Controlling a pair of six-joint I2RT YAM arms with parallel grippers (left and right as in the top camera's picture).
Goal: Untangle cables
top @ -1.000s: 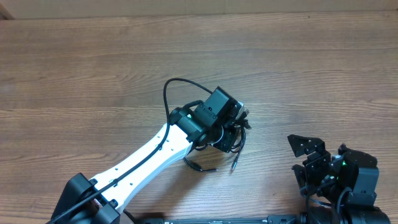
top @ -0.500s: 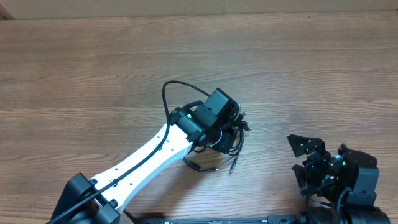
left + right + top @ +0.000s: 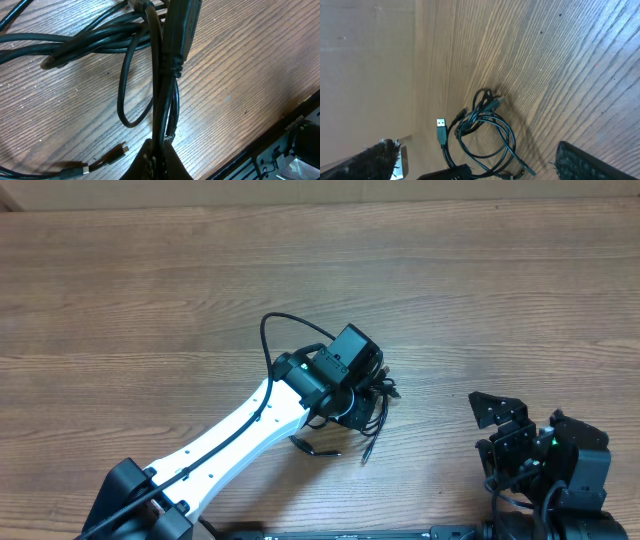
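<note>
The cables are a tangle of thin black cords with small plug ends held up off the wooden table, mostly under my left wrist. In the left wrist view the cables loop above the wood, and my left gripper is shut on one strand. My left gripper is over the bundle in the overhead view. My right gripper is open and empty at the table's front right, well apart from the tangle. The right wrist view shows the cables with a USB plug sticking up; my right gripper's fingertips sit at the frame's bottom corners.
A loose cord end hangs just in front of the left arm. A thick black arm wire arches over the left wrist. The wooden table stretches left and back; its front edge is by the arm bases.
My left gripper has drawn slightly back toward the left, carrying the bundle and its trailing plug end a little leftward and nearer. My right gripper shifted slightly right.
</note>
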